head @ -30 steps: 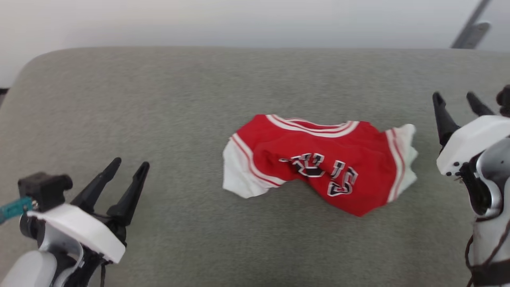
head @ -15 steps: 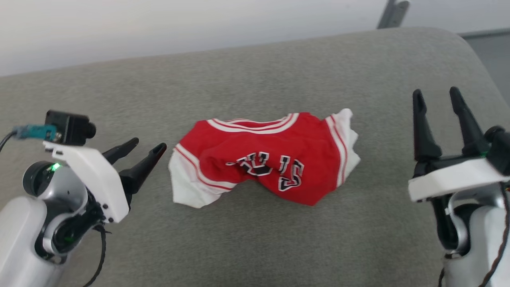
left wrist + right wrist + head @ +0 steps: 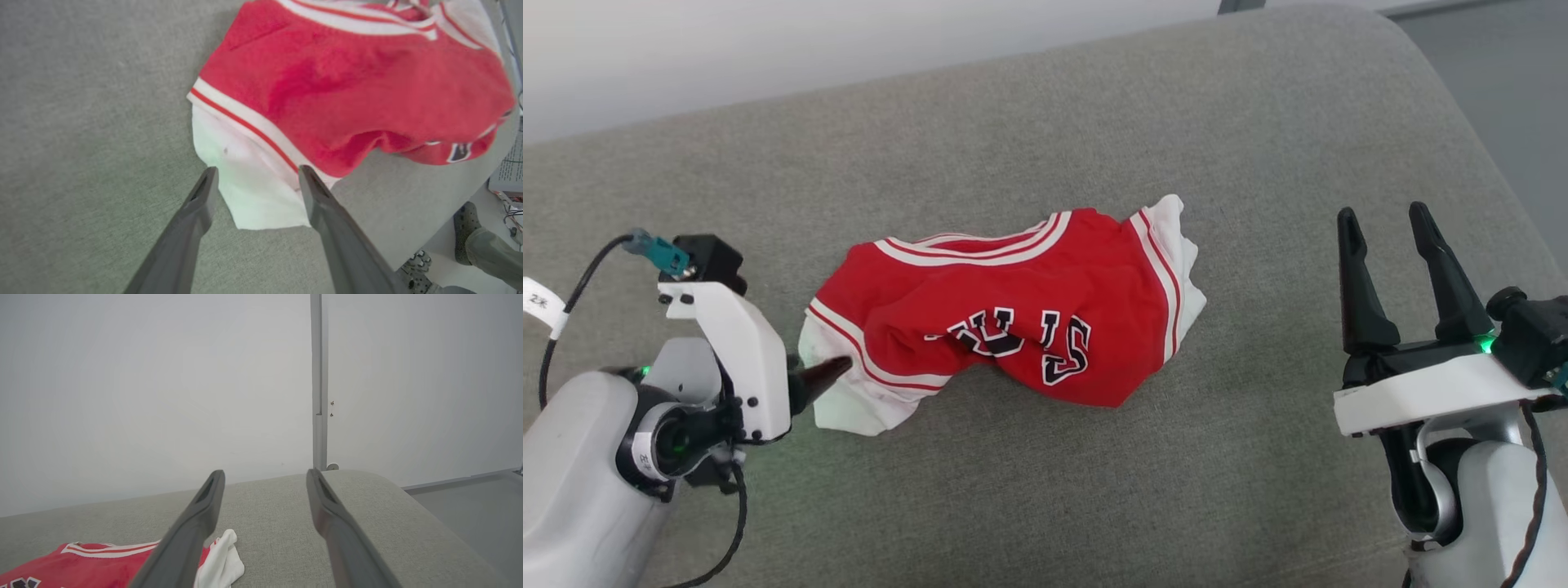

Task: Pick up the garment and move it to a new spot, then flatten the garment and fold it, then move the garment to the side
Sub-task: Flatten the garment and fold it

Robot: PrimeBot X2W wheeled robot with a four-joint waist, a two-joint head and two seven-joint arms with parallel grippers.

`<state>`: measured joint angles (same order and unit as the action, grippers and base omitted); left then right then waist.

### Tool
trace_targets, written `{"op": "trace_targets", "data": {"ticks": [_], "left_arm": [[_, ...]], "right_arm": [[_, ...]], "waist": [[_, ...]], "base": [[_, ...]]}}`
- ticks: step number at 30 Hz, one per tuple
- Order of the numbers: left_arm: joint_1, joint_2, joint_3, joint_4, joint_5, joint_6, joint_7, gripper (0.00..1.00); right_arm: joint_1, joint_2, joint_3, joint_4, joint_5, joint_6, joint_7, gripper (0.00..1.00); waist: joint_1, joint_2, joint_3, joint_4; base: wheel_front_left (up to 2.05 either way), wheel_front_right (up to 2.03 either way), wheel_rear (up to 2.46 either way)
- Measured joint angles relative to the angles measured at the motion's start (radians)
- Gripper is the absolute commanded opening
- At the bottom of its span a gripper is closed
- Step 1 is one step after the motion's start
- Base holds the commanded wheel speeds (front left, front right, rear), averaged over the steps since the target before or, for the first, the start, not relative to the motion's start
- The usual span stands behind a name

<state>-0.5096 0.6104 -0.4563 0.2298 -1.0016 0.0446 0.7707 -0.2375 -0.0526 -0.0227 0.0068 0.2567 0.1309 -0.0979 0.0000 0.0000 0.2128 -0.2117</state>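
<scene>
On the table (image 3: pixel 1045 506): the garment (image 3: pixel 1005 318) lies crumpled about mid-surface, chest side up, well apart from every edge.
Table surface: grey woven fabric, with a rounded corner at the far right.
Garment colours: red body with white-and-red striped trim along its far edge. The black-and-white lettering (image 3: pixel 1021 339) faces up and is creased across the middle.
Garment ends: a white side panel (image 3: pixel 849 404) is bunched at the near left. A second white panel (image 3: pixel 1184 269) is folded at the far right.
Left hand (image 3: pixel 821 371): at the garment's left end, with one dark fingertip over the edge of the white side panel. Its fingers are spread wide with nothing clamped.
Left wrist view: the left hand (image 3: pixel 257 170) has its two fingers straddling the corner of the white side panel (image 3: pixel 253 196). The garment (image 3: pixel 347 81) rises red beyond, on the grey table (image 3: pixel 81 122). Whether the tips press the cloth I cannot tell.
Right hand (image 3: pixel 1382 212): over the table's right side, well apart from the garment. Its fingers point far and stand wide, holding nothing.
Right wrist view: the right hand (image 3: pixel 265 473) points across the table (image 3: pixel 278 514) at a pale wall (image 3: pixel 163 396) with a grey post (image 3: pixel 316 375). The garment (image 3: pixel 102 559) lies low at the left.
Off the table edge: a person's dark shoe (image 3: pixel 464 220) and a grey trouser leg (image 3: pixel 490 253).
</scene>
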Motion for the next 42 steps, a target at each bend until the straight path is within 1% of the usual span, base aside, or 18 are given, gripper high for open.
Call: {"op": "trace_targets", "data": {"ticks": [3,5,8,12,13,14,15,20,24,26,32,37,39,42], "left_arm": [[-0.003,-0.004,-0.014,0.057,0.002,0.021,0.03,1.0],[-0.01,-0.002,-0.024,0.092,0.017,0.026,0.033,1.0],[-0.04,-0.016,-0.019,0.132,0.012,0.025,0.025,1.0],[-0.072,-0.037,-0.021,0.192,0.013,0.008,0.013,1.0],[-0.08,-0.043,-0.023,0.208,0.01,0.007,0.016,0.93],[-0.088,-0.046,-0.024,0.22,0.009,-0.001,0.016,0.18],[-0.095,-0.051,-0.024,0.235,0.008,-0.005,0.013,0.0],[-0.121,-0.061,-0.026,0.277,0.008,-0.034,0.004,0.0],[-0.128,-0.048,-0.024,0.266,0.007,-0.045,-0.004,0.0],[-0.127,-0.017,-0.009,0.247,0.008,-0.041,-0.006,0.0],[-0.087,0.114,0.055,0.118,-0.001,-0.011,-0.005,0.0],[-0.009,0.219,0.11,0.042,-0.007,0.037,-0.004,0.0],[0.021,0.232,0.129,0.034,-0.019,0.048,-0.012,0.0],[0.054,0.22,0.143,0.045,-0.049,0.052,-0.03,0.0]], "right_arm": [[-0.002,0.001,0.004,0.0,0.008,0.0,-0.001,1.0],[-0.005,0.001,0.006,0.0,0.011,0.0,-0.001,1.0],[-0.013,0.001,0.013,0.004,0.017,0.0,-0.001,1.0],[-0.026,0.001,0.016,0.012,0.02,0.0,-0.008,1.0],[-0.029,0.001,0.016,0.016,0.02,0.0,-0.008,1.0],[-0.033,0.001,0.015,0.017,0.02,0.0,-0.009,1.0],[-0.037,0.001,0.014,0.021,0.02,0.0,-0.009,1.0],[-0.042,0.002,-0.01,0.026,0.01,0.0,-0.008,1.0],[-0.046,0.002,-0.03,0.021,-0.004,0.0,0.002,1.0],[-0.047,0.001,-0.044,0.016,-0.009,0.0,0.011,1.0],[-0.048,0.002,-0.073,0.0,-0.019,0.0,0.029,1.0],[-0.043,0.002,-0.076,-0.009,-0.019,0.0,0.04,1.0],[-0.042,0.002,-0.075,-0.009,-0.018,0.0,0.045,1.0],[-0.039,0.002,-0.072,-0.007,-0.012,0.0,0.045,1.0]], "waist": [[0.0001,0.0,0.02,-0.008],[0.0,0.0,0.035,-0.014],[0.0,0.0,0.057,-0.021],[0.0,0.0,0.079,-0.027],[0.0,0.0,0.083,-0.027],[0.0,0.0001,0.086,-0.025],[0.0,0.0001,0.088,-0.023],[0.0,0.0,0.087,0.004],[0.0,0.0,0.081,0.033],[0.0,0.0,0.076,0.048],[0.0,0.0,0.061,0.092],[0.0,0.0,0.056,0.115],[0.0,0.0,0.058,0.118],[0.0,0.0,0.06,0.122]], "base": [[0.0,0.0,0.0],[0.0,0.0,0.0],[0.0,0.0,0.0],[0.0,0.0,0.0],[0.0,0.0,0.0],[0.0,0.0,0.0],[0.0,0.0,0.0],[0.0,0.0,0.0],[0.0,0.0,0.0],[0.0,0.0,0.0],[0.0,0.0,0.0],[0.0,0.0,0.0],[0.0,0.0,0.0],[0.0,0.0,0.0]]}}
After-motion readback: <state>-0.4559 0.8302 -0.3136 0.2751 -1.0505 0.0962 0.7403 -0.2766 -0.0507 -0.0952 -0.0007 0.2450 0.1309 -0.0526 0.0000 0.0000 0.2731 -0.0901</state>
